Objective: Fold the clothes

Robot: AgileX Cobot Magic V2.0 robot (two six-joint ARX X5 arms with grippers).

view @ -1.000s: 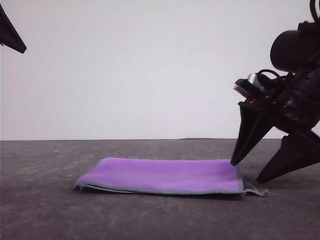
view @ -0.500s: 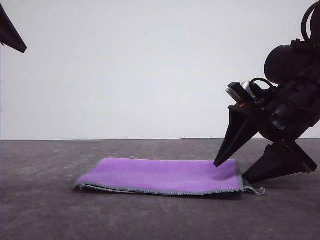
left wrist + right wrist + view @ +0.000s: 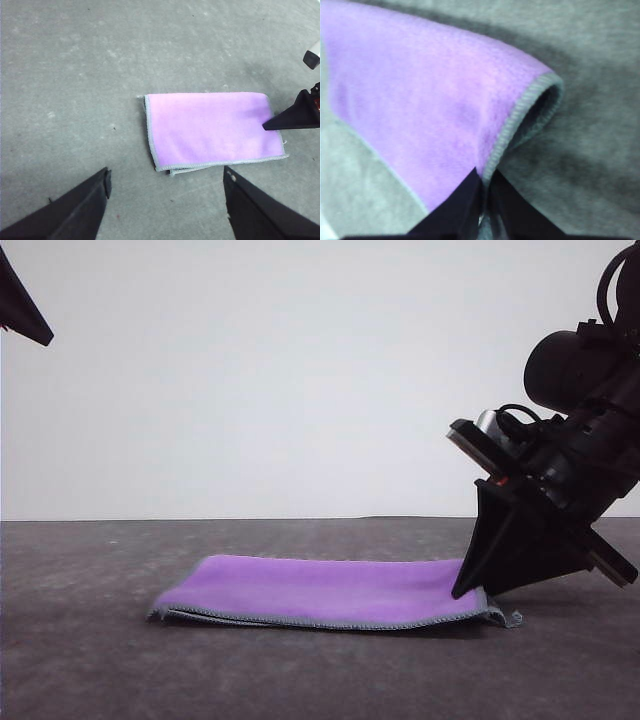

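The clothes are one small cloth (image 3: 325,590), folded in half with its purple face up and a grey stitched hem, lying flat on the dark table (image 3: 90,660). My right gripper (image 3: 472,588) is down at the cloth's right end with its fingers together. In the right wrist view the right gripper (image 3: 483,192) is shut on the hem, where the cloth (image 3: 420,100) edge curls up into a small loop. The left gripper (image 3: 166,175) hangs open high above the table, apart from the cloth (image 3: 210,127). A left fingertip (image 3: 28,315) shows at the upper left of the front view.
A plain white wall (image 3: 280,380) stands behind the grey table. In the left wrist view the table (image 3: 75,75) is bare grey surface all around the cloth.
The right gripper was open beside the cloth's right end. It has come down and shut on that edge, shifting the end slightly. The left arm has not moved.
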